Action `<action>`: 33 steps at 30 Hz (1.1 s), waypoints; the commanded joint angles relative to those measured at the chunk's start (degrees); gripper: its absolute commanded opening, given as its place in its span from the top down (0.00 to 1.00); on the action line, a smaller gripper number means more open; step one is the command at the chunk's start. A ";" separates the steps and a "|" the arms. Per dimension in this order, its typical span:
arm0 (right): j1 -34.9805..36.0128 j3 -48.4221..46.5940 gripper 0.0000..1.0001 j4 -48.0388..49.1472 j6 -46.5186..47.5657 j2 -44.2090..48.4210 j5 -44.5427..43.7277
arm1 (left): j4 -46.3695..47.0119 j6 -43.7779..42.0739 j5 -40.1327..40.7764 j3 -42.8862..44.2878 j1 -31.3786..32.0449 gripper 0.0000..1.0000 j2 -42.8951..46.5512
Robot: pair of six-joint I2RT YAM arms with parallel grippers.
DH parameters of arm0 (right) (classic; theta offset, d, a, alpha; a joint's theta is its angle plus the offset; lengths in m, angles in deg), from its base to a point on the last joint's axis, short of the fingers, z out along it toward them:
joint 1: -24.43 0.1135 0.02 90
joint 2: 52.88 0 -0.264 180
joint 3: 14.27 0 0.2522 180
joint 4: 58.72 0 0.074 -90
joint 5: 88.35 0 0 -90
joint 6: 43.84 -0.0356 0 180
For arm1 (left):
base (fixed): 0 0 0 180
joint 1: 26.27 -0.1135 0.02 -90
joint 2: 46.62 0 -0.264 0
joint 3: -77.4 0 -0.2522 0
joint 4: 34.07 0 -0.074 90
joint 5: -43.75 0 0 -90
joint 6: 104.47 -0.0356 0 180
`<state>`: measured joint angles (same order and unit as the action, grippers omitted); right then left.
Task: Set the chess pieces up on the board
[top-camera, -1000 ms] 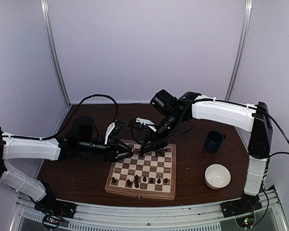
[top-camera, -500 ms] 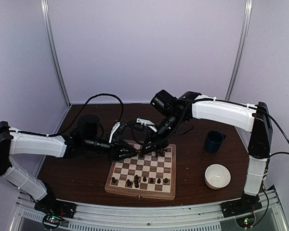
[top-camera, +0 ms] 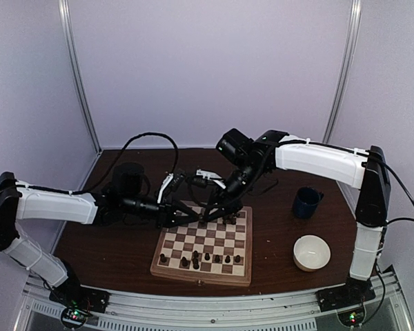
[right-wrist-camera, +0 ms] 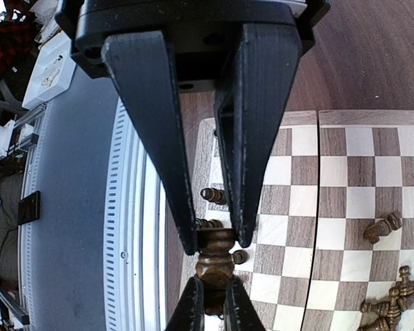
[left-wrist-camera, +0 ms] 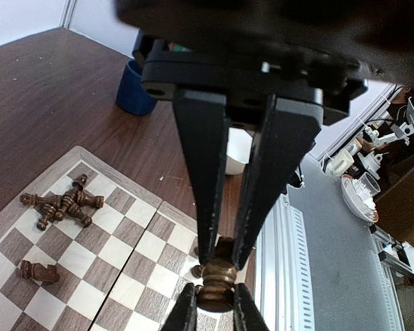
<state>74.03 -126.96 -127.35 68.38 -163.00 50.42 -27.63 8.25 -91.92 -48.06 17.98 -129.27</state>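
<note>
One piece (left-wrist-camera: 216,284), above the board's (top-camera: 201,274) far edge: left gripper (left-wrist-camera: 224,264) has just narrowed onto it, right gripper (right-wrist-camera: 216,245) still clamped on same; handover judged under way, placement pending.

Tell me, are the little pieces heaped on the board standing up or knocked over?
Knocked over: in the left wrist view the heaped chess pieces lie on their sides, crossing one another on the board.
</note>
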 commanded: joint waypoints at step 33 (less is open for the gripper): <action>-10.37 11.66 0.53 29.56 -28.06 10.17 14.09 | 59.10 38.09 12.46 -4.48 0.49 0.93 -14.10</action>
<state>63.93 -116.49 -100.55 42.33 -152.58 64.72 25.42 44.51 -79.85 -52.55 18.22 -142.34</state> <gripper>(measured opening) 0.472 0.135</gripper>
